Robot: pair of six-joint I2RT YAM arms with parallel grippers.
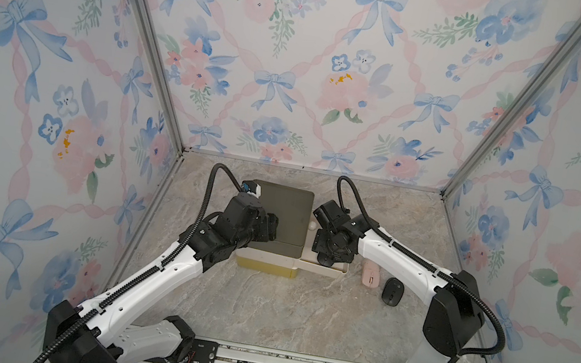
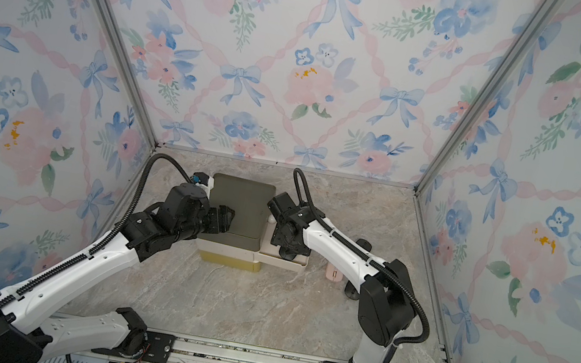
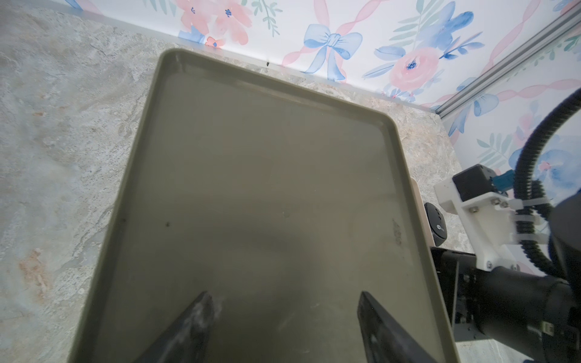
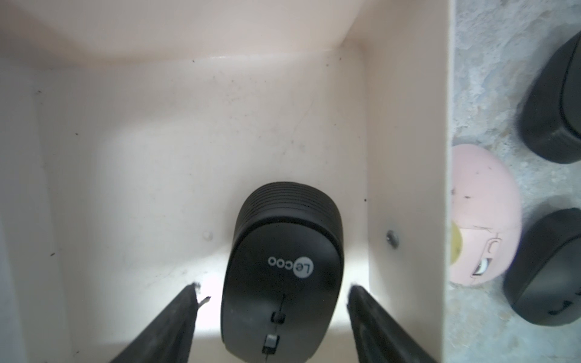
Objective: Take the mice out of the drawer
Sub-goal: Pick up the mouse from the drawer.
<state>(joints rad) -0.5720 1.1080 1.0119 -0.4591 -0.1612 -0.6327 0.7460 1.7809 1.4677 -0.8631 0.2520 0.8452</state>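
A matte black oval wireless mouse [image 4: 283,273] is lying in the cream plastic drawer [image 4: 405,157] beside its side wall, long axis running along the gap between the right gripper's [image 4: 273,287] fingers, wheel end pointing toward the wrist. Those jaws are standing wide, clear of it on both sides, gripping nothing. Past that wall, a pale pink mouse [image 4: 484,220], a second black mouse [image 4: 556,103] and a third black mouse [image 4: 550,270] are sitting on the marbled tabletop [image 4: 484,78]. The left gripper [image 3: 284,297] is hanging open and empty over the olive-green cabinet top [image 3: 267,188].

Both top views look down from the front on the whole table [image 1: 299,312]. Wrist cameras sit close: left over the cabinet [image 3: 267,188], right in the drawer [image 4: 188,125].
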